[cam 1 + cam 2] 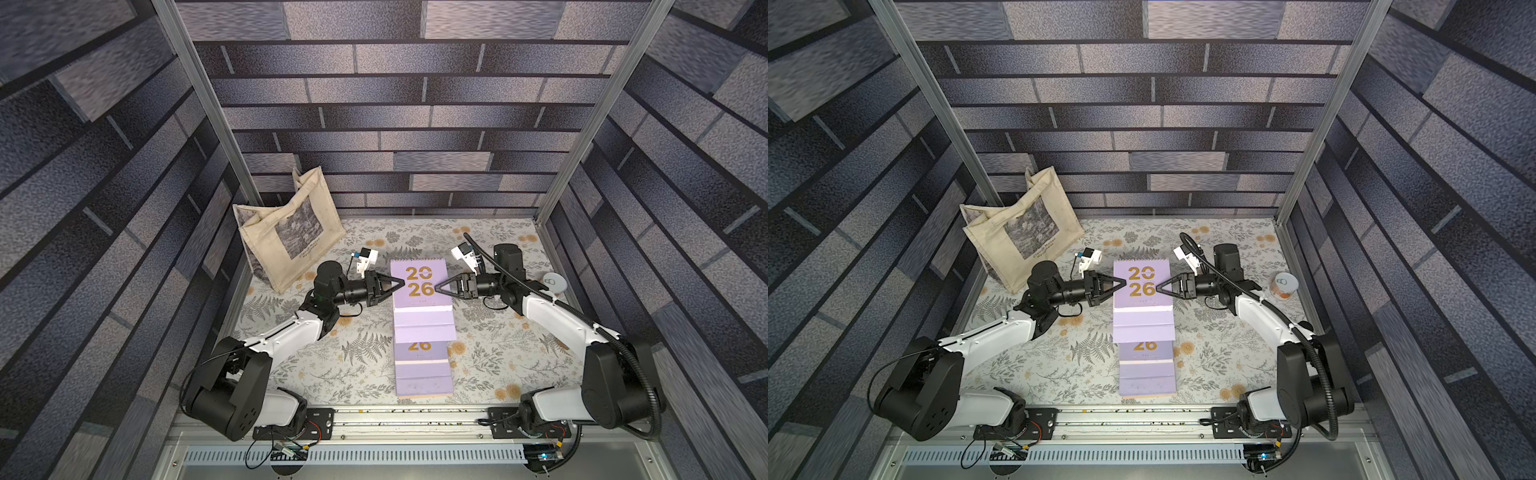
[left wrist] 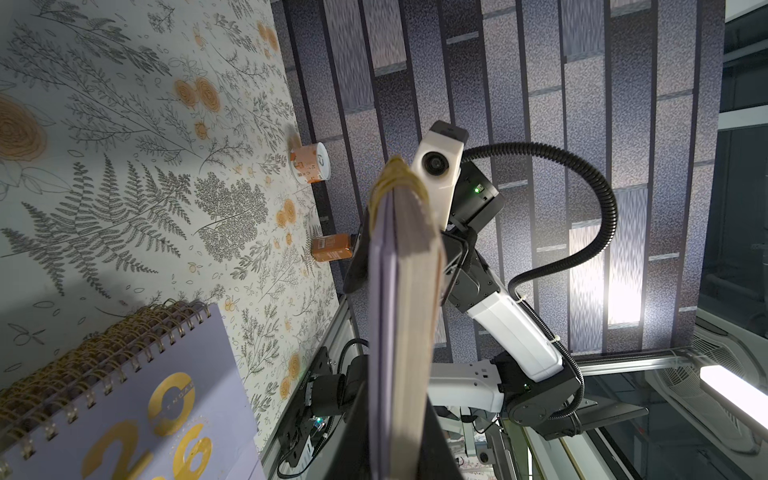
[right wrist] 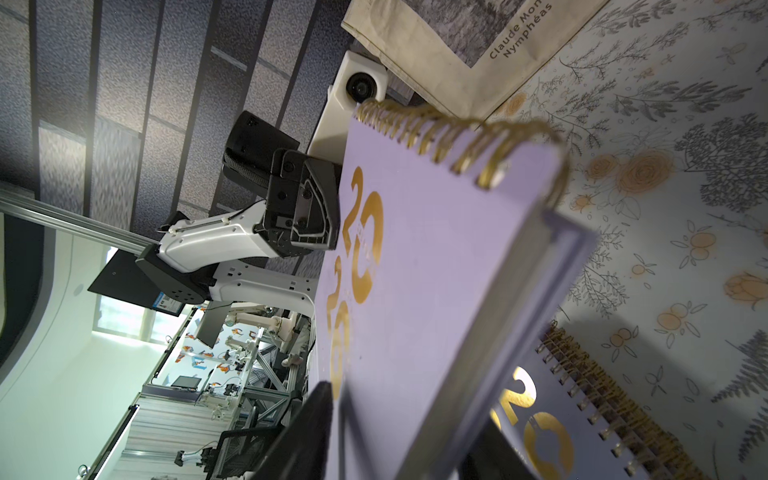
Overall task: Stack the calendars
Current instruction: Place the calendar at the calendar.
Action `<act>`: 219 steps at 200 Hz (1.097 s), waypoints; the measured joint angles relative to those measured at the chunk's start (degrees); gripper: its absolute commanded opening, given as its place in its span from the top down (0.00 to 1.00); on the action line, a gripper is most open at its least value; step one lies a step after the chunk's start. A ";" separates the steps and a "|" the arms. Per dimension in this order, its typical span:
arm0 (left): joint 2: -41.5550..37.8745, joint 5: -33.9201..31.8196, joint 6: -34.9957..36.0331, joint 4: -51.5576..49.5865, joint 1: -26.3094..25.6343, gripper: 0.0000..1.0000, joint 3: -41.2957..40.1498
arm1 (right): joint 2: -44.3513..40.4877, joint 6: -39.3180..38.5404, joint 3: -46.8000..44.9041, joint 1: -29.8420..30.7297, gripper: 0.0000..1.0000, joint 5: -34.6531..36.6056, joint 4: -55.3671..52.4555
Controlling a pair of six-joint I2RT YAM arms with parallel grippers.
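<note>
Lilac card and gold wire: one lilac calendar (image 1: 419,282) hung in the air to the right of the tote bag (image 1: 286,232), clear of it, with the "2026" cover up. The left gripper (image 1: 401,283), on the edge facing the bag, was clamped tight on that edge. The left wrist view showed the calendar edge-on, running out from between its fingers. The right gripper (image 1: 437,286) was at the edge turned away from the bag, with a dark finger on either face of the calendar in the right wrist view. How firmly it had bitten, if at all, I could not tell.

The other calendars (image 1: 420,374) lay on the table (image 1: 332,374) in one pile, beneath the held one. The pile lay near the robot's side of the table, to the right of the bag. A peach edge showed at the end farthest from it.

The step in hand seemed to be carrying this calendar onto the pile. To do it well, both arms would need to travel together so the cover rode level and unbent. The spiral should come in line with the spiral underneath, and the calendar should be lowered until it lay flat. Only then should the grips open, both sides at once, so it neither swung nor skewed.
</note>
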 measured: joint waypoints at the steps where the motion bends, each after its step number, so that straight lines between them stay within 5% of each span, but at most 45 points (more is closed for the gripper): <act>1: 0.02 -0.07 0.04 0.00 -0.04 1.00 0.02 | 0.02 0.17 0.02 0.00 0.77 0.00 0.00; 47: 0.44 0.26 3.45 0.57 -0.02 1.00 0.04 | 0.39 4.00 0.63 -0.07 1.00 -3.04 0.74; 82: 0.44 0.35 6.40 -0.94 0.22 1.00 0.09 | 0.74 4.66 0.63 0.09 1.00 -3.17 0.96; 94: 0.44 0.79 7.30 -1.75 0.66 0.72 0.09 | 0.98 4.79 0.61 0.35 1.00 -2.93 0.96; 118: 0.33 1.53 9.09 -6.38 2.75 0.51 0.20 | 0.92 4.76 0.39 1.33 1.00 -1.03 1.92; 219: -4.85 4.17 18.67 -25.31 13.64 0.50 3.43 | -3.85 9.25 -9.27 2.58 1.00 4.48 0.83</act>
